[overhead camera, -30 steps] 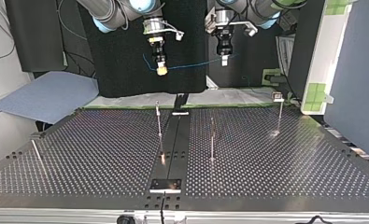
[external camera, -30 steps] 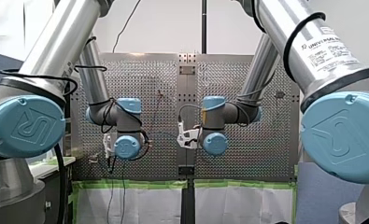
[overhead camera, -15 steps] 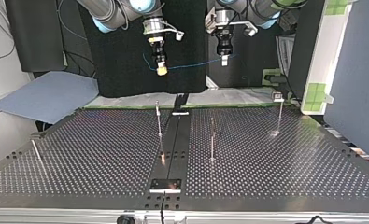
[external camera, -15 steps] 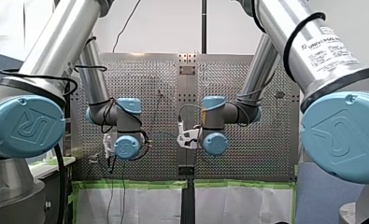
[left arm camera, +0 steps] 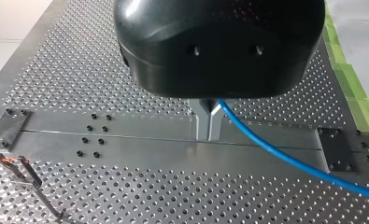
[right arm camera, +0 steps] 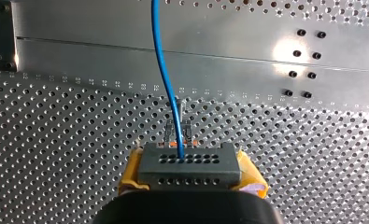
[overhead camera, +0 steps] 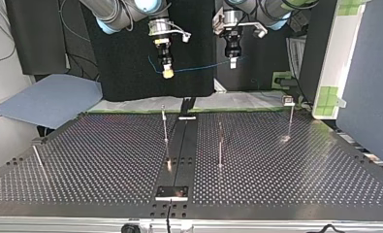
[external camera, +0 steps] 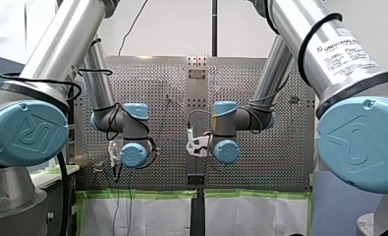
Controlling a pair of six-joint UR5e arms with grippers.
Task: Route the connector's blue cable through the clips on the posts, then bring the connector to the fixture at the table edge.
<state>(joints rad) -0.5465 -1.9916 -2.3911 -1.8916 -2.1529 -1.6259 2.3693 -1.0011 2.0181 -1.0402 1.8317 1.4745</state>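
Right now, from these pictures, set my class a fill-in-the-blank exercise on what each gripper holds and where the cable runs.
1. My right gripper clamps the grey perforated connector block between pads coloured ____.
2. The thin blue cable plugged into that block runs to my left gripper, whose metal fingers are ____ on it.
3. Along that stretch, high over the table, the cable touches ____ of the slim metal posts.
Missing words: yellow; shut; none.

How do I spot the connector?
Above the perforated table, find my right arm, at the top view's left. My right end effector grips the connector: the only grey block with rows of holes, between yellow pads, the blue cable leaving its middle.
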